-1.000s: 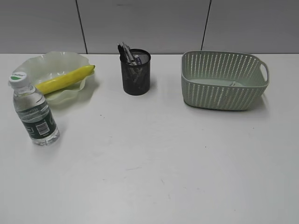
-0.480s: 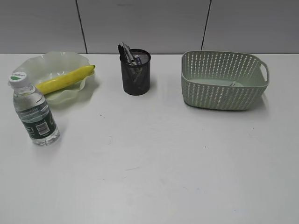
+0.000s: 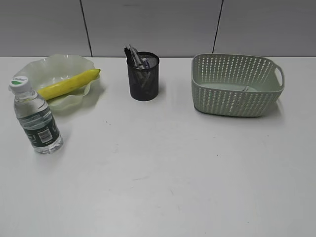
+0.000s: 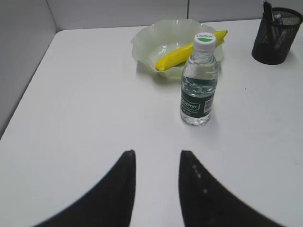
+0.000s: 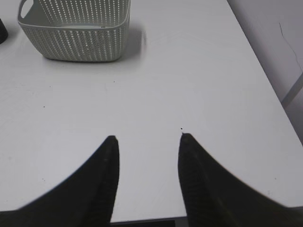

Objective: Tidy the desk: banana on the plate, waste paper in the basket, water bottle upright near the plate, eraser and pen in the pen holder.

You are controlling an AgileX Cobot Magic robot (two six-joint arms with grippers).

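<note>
Desk tidying looks close to finished from where I sit, so I start at my two claws. The left claw [image 4: 155,189] stands partly open with nothing between its fingers, hovering over bare surface [image 3: 163,173]; the right claw [image 5: 147,179] is also open and empty, a little wider. Straight ahead of the left claw, well apart from it, the water bottle [image 4: 199,80] stands upright with its white cap on, just beside the plate [image 4: 147,40], and the banana [image 4: 182,54] lies across that plate with its long axis running diagonally away to the right. The left arm is plainly the nearer one to all three. Ahead and to the left of the right claw sits the basket [image 5: 78,30]; I see something small on its floor in the exterior view, possibly the waste paper, but through the perforated wall I cannot be sure. The pen holder [image 3: 143,76] stands between plate and basket with pens poking out; the eraser I cannot make out. My judgement is that no grasp is called for next, only a check of the basket. Behind the white surface runs a grey panelled wall [image 3: 158,24].
</note>
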